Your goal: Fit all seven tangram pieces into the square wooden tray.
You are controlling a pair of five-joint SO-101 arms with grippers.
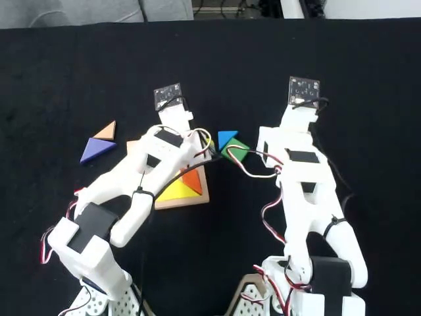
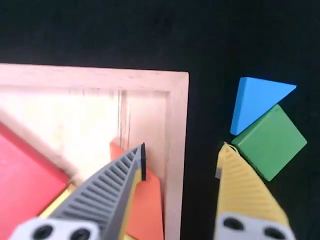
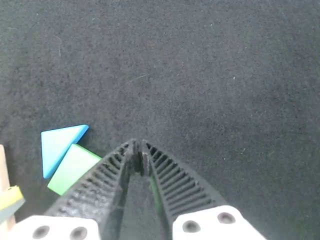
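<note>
Left gripper [image 2: 183, 150] partly open, holding nothing, straddling tray [image 2: 100, 79] wall by orange piece [image 2: 147, 205], right gripper [image 3: 138, 150] sitting closed, empty, over counter [image 3: 200, 60]

A black cloth [image 1: 368, 79] covered the table from side to side. It was matte and slightly fuzzy. Up close, in the right wrist view, its weave looked grainy and was dotted with pale specks of lint, with a thin light fibre [image 3: 141, 77] lying on it. In the high view, the cloth's far edge ran straight across the top of the scene. Beyond that edge lay grey fabric [image 1: 79, 10] at the left, a tangle of dark cables [image 1: 230, 8] near the middle, and a white surface [image 1: 375, 8] at the right. Light fell softly and evenly over the cloth.
</note>
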